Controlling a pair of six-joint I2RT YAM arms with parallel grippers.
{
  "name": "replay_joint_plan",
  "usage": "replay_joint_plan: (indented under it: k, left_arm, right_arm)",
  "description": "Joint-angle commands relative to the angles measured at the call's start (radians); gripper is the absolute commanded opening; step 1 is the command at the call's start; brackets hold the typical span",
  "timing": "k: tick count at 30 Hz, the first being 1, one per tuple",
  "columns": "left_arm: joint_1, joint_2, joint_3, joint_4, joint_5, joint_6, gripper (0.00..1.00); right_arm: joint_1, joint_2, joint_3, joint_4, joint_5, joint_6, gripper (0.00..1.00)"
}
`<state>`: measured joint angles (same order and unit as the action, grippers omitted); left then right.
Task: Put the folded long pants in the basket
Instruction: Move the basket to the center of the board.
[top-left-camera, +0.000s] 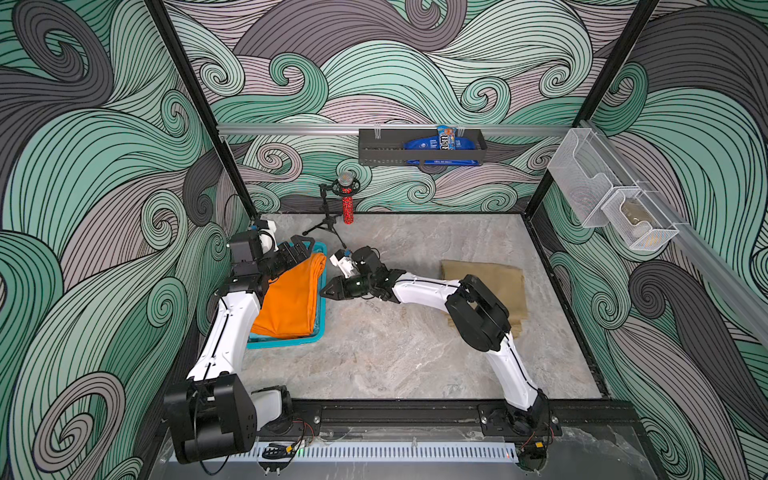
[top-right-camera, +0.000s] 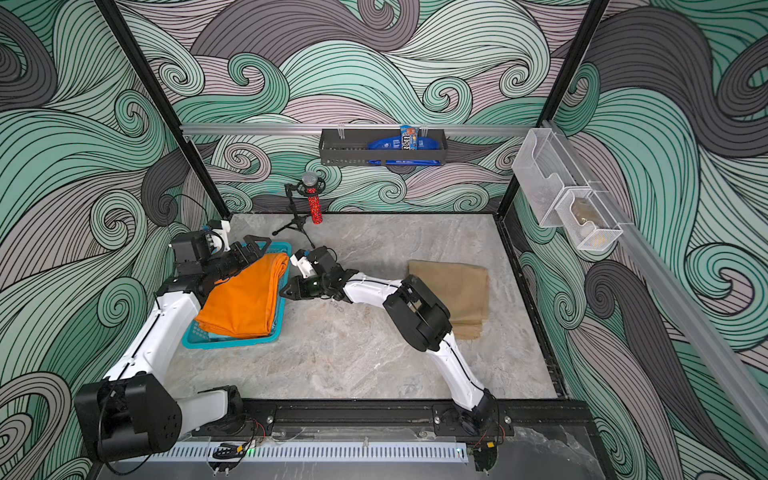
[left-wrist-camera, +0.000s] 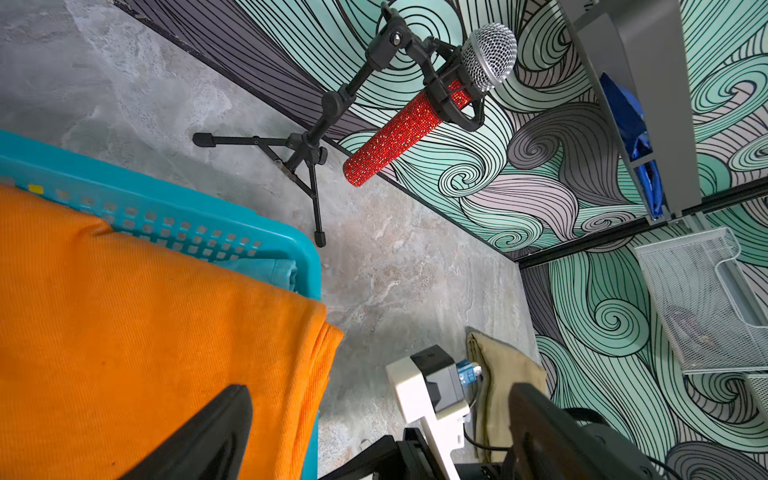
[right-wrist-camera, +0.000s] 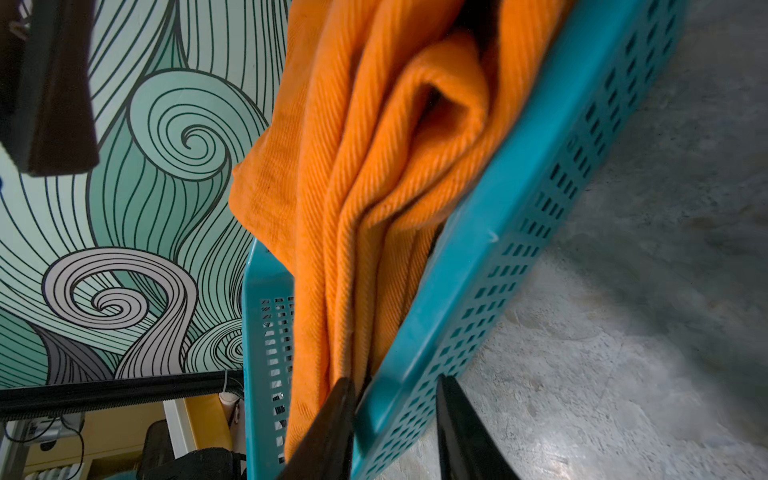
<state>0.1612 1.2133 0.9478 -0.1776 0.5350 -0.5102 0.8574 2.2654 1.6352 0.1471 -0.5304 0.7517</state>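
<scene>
The turquoise basket (top-left-camera: 291, 341) (top-right-camera: 232, 343) stands at the table's left. Orange folded pants (top-left-camera: 291, 299) (left-wrist-camera: 145, 332) lie on top in it and bulge over its right rim. In the left wrist view a strip of teal pants (left-wrist-camera: 270, 268) shows under them. Khaki pants (top-left-camera: 494, 274) (top-right-camera: 461, 278) lie flat on the table at the right, partly behind my right arm. My left gripper (top-left-camera: 305, 245) (left-wrist-camera: 378, 388) hangs open over the basket's far end, holding nothing. My right gripper (top-left-camera: 326, 291) (right-wrist-camera: 395, 382) straddles the basket's right wall (right-wrist-camera: 519, 216), one finger inside against the orange cloth, the other outside.
A red glitter microphone on a small black tripod (top-left-camera: 345, 199) stands just behind the basket. A dark wall rack (top-left-camera: 419, 147) with blue packets hangs on the back wall. White mesh bins (top-left-camera: 602, 199) hang on the right wall.
</scene>
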Motion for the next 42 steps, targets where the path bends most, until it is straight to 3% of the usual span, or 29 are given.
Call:
replay_joint_plan:
  k: [1, 6, 9, 10, 18, 24, 33, 39, 40, 42]
  left_arm:
    - [-0.008, -0.017, -0.007, 0.025, 0.019, -0.008, 0.99]
    - [-0.008, -0.022, -0.014, 0.02, 0.019, -0.007, 0.98]
    - [-0.008, -0.027, -0.015, 0.013, 0.012, 0.004, 0.99]
    - [-0.008, -0.028, -0.018, 0.015, 0.01, 0.003, 0.98]
    - [-0.04, 0.008, -0.017, 0.048, 0.055, -0.026, 0.99]
    - [-0.124, 0.045, 0.004, 0.081, 0.043, -0.041, 0.99]
    - [-0.282, 0.116, 0.074, 0.102, 0.019, -0.06, 0.99]
    - [-0.366, 0.143, 0.099, 0.126, -0.009, -0.076, 0.98]
    - [-0.38, 0.153, 0.108, 0.13, -0.009, -0.08, 0.99]
    - [-0.41, 0.173, 0.131, 0.13, -0.017, -0.084, 0.99]
  right_arm:
    - [0.0, 0.021, 0.01, 0.091, -0.04, 0.058, 0.33]
    - [0.0, 0.051, 0.005, 0.195, -0.092, 0.149, 0.26]
    - [-0.009, 0.041, -0.01, 0.199, -0.087, 0.148, 0.08]
    - [-0.018, 0.029, -0.028, 0.2, -0.083, 0.146, 0.07]
    - [-0.14, -0.146, -0.281, 0.229, -0.091, 0.103, 0.06]
    - [-0.24, -0.281, -0.481, 0.228, -0.086, 0.054, 0.07]
    - [-0.293, -0.326, -0.555, 0.258, 0.008, 0.08, 0.03]
    - [-0.274, -0.341, -0.617, 0.414, 0.049, 0.188, 0.06]
    - [-0.271, -0.336, -0.607, 0.411, 0.046, 0.183, 0.1]
    - [-0.277, -0.338, -0.591, 0.388, 0.045, 0.163, 0.29]
